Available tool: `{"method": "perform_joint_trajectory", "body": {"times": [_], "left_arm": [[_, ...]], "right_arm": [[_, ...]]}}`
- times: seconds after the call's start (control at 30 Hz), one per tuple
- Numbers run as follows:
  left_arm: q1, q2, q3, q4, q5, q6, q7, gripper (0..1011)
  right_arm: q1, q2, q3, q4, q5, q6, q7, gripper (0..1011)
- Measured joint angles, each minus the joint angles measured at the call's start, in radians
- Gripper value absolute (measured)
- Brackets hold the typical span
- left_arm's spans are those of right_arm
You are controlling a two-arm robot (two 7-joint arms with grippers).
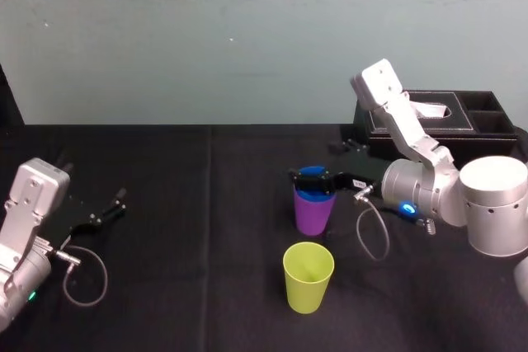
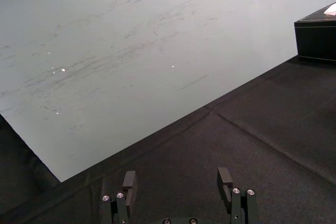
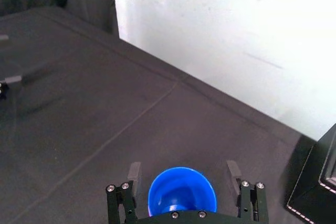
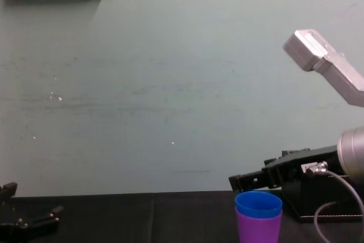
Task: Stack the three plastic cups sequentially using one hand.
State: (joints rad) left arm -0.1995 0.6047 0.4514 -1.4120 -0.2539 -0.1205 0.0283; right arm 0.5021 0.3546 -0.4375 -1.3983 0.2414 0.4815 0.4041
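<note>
R gripper (image 3: 184, 171) straddles blue cup (image 4: 259, 204), in purple cup (image 4: 259, 229).

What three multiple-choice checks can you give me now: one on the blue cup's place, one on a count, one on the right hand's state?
1. The blue plastic tumbler is: A) nested in the purple plastic tumbler B) lying on its side C) standing alone.
2. Tumblers standing unstacked: A) none B) one C) three.
3. The black two-fingered right hand is: A) clamped shut B) open around the blue tumbler C) holding a box.
Answers: A, blue rim tops the purple wall; B, the yellow-green plastic tumbler stands alone; B, gaps show either side of the tumbler. The left hand is parked open at the left.
</note>
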Motion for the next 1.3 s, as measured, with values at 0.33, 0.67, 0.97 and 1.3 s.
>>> {"method": "perform_joint_trajectory", "body": {"times": [0.33,0.67,0.97,1.3], "left_arm": [[0.000,0.000,0.000,0.000,0.000,0.000,0.000,1000],[0.000,0.000,0.000,0.000,0.000,0.000,0.000,1000],[0.000,0.000,0.000,0.000,0.000,0.000,0.000,1000],[0.000,0.000,0.000,0.000,0.000,0.000,0.000,1000]], "right_arm": [[-0.067,0.039,0.051,-0.130,0.035,-0.005,-0.009,1000],[-0.232,0.183,0.121,-0.341,0.131,0.013,0.056,1000],[-0.390,0.305,0.168,-0.456,0.192,-0.023,0.111,1000],[-0.537,0.371,0.169,-0.475,0.209,-0.142,0.120,1000]]}}
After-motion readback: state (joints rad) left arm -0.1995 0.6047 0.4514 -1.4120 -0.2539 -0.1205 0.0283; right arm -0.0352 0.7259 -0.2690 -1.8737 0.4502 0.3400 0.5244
